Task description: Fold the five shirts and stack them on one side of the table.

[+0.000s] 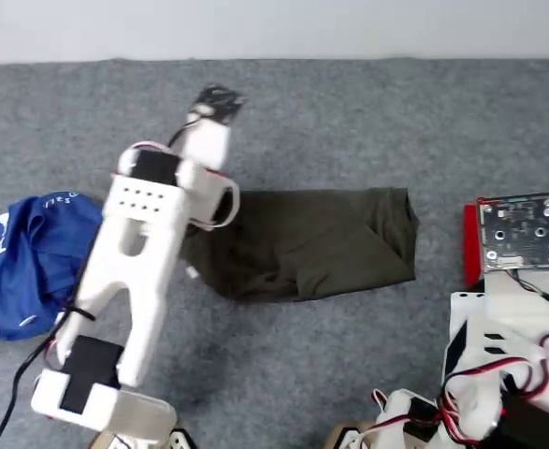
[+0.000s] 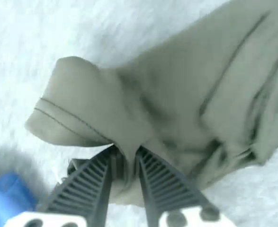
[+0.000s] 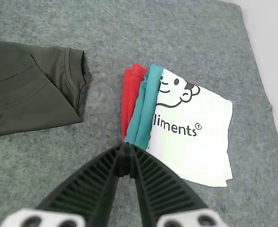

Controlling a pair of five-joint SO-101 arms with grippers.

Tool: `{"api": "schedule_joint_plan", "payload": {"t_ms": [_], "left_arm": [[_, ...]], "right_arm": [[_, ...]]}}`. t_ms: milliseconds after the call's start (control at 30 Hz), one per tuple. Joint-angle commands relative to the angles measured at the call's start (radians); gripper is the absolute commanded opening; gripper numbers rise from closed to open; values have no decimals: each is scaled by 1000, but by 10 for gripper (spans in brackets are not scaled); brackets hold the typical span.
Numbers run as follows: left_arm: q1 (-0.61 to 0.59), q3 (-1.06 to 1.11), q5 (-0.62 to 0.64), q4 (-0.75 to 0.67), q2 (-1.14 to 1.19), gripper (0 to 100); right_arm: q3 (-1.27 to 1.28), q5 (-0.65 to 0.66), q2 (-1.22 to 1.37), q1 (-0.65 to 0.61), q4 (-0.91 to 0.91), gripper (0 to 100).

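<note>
Olive shirt [image 1: 311, 238] lies mid-table on the grey mat [image 1: 349, 112], partly folded into a rough rectangle. The left arm stands over its end nearest the blue shirt [image 1: 26, 262].

Left gripper [image 2: 124, 158]: jaws clamped on a pinch of olive fabric just beside a stitched hem, which curls over loose next to the grip.

Right gripper [image 3: 126, 152]: jaws closed with nothing between them, hanging over the near edge of the stack [image 3: 186, 137], which has red [image 3: 130, 94] at the bottom, teal [image 3: 146, 109] in the middle and a white printed shirt on top. The stack sits near the olive shirt's far end, not touching it.

Step in hand, by judgement, is folding the held end across the body of the olive shirt. Notes for doing it well:
- The pinch is small, so the arm should lift only enough for the fabric to clear and avoid jerks.
- It should carry the end straight along the shirt's length so the edges line up, not on a diagonal.
- It should lower the end flat before opening, or the curled hem may bunch underneath.
- The right arm could pin the far end if the whole shirt drags.

The blue shirt is crumpled and not yet folded.
</note>
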Motion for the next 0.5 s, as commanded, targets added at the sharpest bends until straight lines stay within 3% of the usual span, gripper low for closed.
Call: {"api": "schedule_joint_plan", "payload": {"t_ms": [0, 467], "left_arm": [[89, -124, 8, 9, 31, 17], [318, -530, 40, 26, 385, 17]], "right_arm": [[-8, 11, -5, 10, 25, 12], [-6, 11, -5, 10, 25, 11]]}}
